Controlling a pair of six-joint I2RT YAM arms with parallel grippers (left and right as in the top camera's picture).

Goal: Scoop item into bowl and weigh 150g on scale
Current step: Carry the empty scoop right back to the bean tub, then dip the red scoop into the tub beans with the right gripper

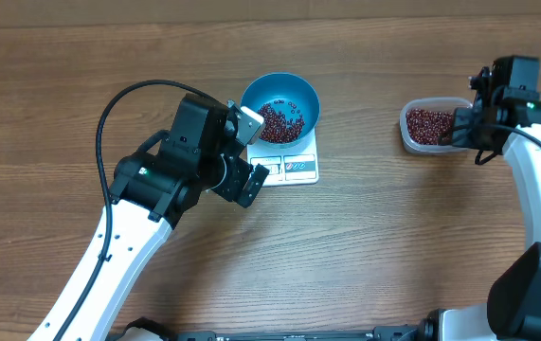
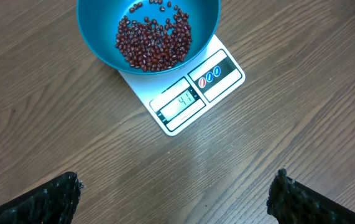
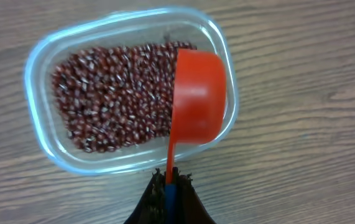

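The blue bowl (image 1: 300,95) stands on the white scale (image 1: 300,170), with a layer of dark red beans (image 1: 275,123) in its bottom. In the left wrist view the bowl (image 2: 96,37) and its beans (image 2: 155,40) sit at the top, and the scale (image 2: 221,81) has a lit display. My left gripper (image 1: 254,152) hovers just left of the scale, open and empty (image 2: 174,190). My right gripper (image 3: 171,177) is shut on the handle of a red scoop (image 3: 197,96). The scoop's cup lies over the right end of a tub of beans (image 3: 109,99).
The clear plastic tub (image 1: 405,128) of beans sits at the right of the wooden table (image 1: 393,237), beside my right arm. In the right wrist view the tub's rim (image 3: 34,74) is at the upper left. A black cable (image 1: 118,104) loops above my left arm.
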